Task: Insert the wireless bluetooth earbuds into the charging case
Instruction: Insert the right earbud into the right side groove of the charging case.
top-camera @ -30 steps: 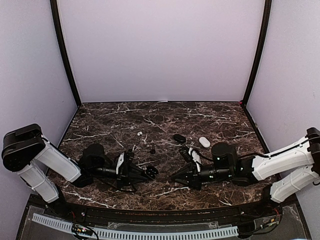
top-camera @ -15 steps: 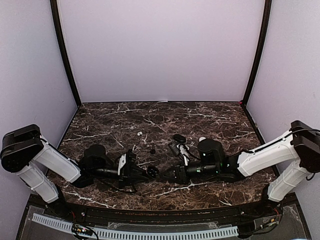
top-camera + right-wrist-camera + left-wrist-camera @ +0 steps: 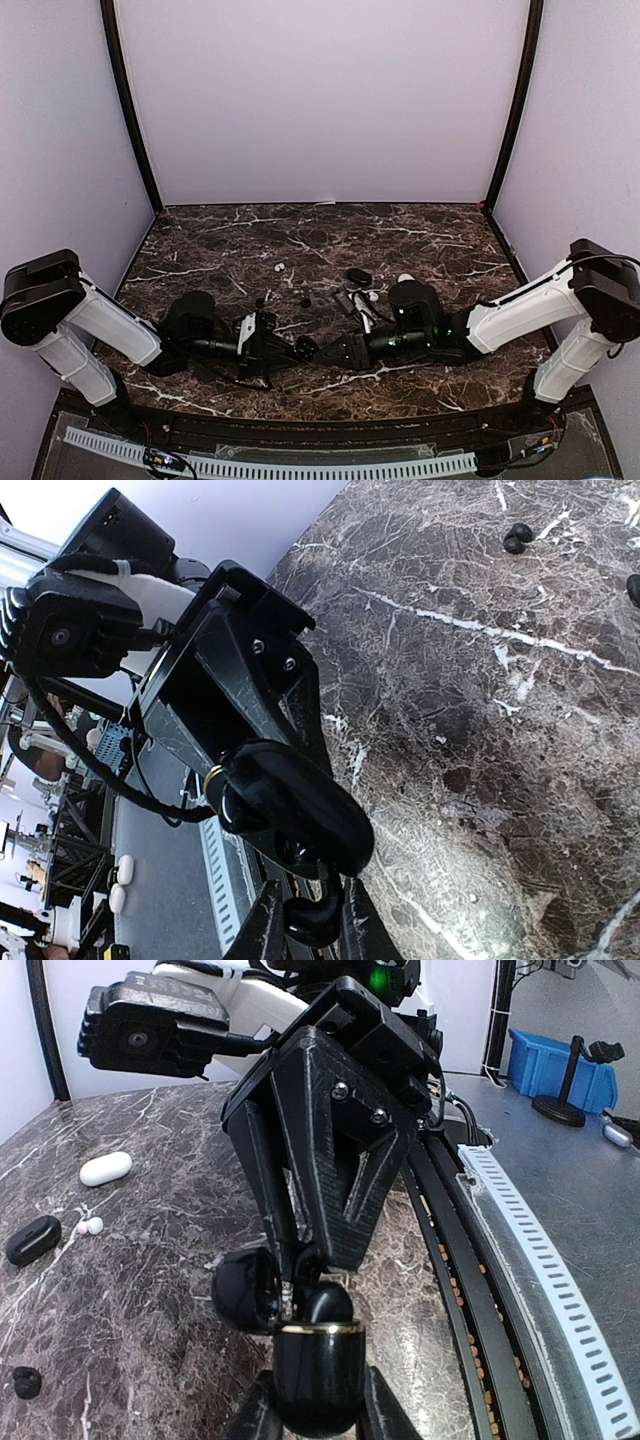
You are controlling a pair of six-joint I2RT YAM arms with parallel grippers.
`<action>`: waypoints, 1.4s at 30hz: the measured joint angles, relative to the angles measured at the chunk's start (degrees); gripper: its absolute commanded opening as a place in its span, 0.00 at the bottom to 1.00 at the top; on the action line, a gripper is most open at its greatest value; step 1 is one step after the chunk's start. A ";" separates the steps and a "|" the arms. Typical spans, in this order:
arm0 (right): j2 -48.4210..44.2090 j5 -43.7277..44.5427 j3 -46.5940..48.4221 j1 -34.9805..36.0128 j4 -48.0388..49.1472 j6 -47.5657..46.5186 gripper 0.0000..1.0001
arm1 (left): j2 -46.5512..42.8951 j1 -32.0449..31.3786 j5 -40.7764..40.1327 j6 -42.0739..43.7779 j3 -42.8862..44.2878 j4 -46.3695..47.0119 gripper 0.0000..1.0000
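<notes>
My left gripper (image 3: 288, 350) is shut on an open black charging case (image 3: 318, 1370) with a gold rim, its lid (image 3: 245, 1290) swung to the left. My right gripper (image 3: 332, 352) is shut on a black earbud (image 3: 315, 922) and holds it at the case's mouth (image 3: 290, 800). In the left wrist view the bud (image 3: 325, 1305) sits at the gold rim, under the right gripper's fingertips (image 3: 300, 1260). Both grippers meet low over the table's front middle.
A closed black case (image 3: 358, 275), a white case (image 3: 105, 1168) and two white earbuds (image 3: 90, 1226) lie behind the right arm. Loose black earbuds (image 3: 305, 300) and one white earbud (image 3: 279, 267) lie on the marble behind the left gripper. The table's front edge rail (image 3: 540, 1260) is close.
My right gripper has moved left with the black earbud until it meets the case in my left gripper. The left gripper has stayed nearly still.
</notes>
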 measured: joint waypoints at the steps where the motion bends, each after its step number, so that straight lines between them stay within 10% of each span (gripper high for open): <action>1: 0.20 -0.13 0.15 0.00 -0.04 0.07 0.04 | 0.00 -0.04 -0.02 0.13 0.02 -0.33 0.07; 42: 2.03 -2.64 4.46 0.35 -9.05 0.94 0.03 | -0.39 -1.60 -1.90 3.13 0.35 -4.15 0.07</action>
